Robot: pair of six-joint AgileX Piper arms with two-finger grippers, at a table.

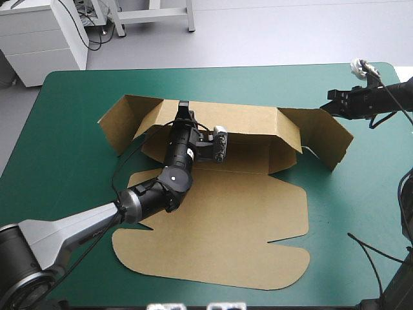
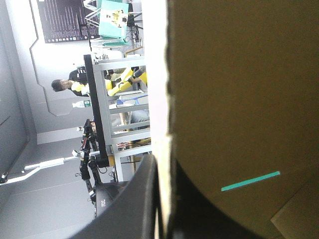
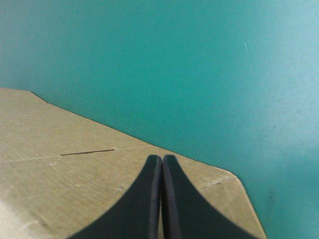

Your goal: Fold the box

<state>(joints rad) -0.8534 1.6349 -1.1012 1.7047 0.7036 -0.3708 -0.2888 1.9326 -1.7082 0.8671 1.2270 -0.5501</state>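
Note:
The brown box (image 1: 219,239) lies mid-table with its lid panel flat toward the front. Its back wall (image 1: 245,119) is raised, and side flaps stand at the left (image 1: 119,123) and right (image 1: 326,135). My left gripper (image 1: 184,106) reaches over the back wall's left part. In the left wrist view its black fingers (image 2: 134,199) stand on either side of the board's edge (image 2: 163,99), shut on it. My right gripper (image 1: 330,102) hovers at the far end of the right flap. It is shut, with nothing between its fingers (image 3: 162,158), and brown board (image 3: 60,174) lies under it.
The teal-green cover (image 1: 361,213) shows on every side of the box, widest at the right and along the front left. The table's far edge (image 1: 213,68) runs a short way behind the raised wall.

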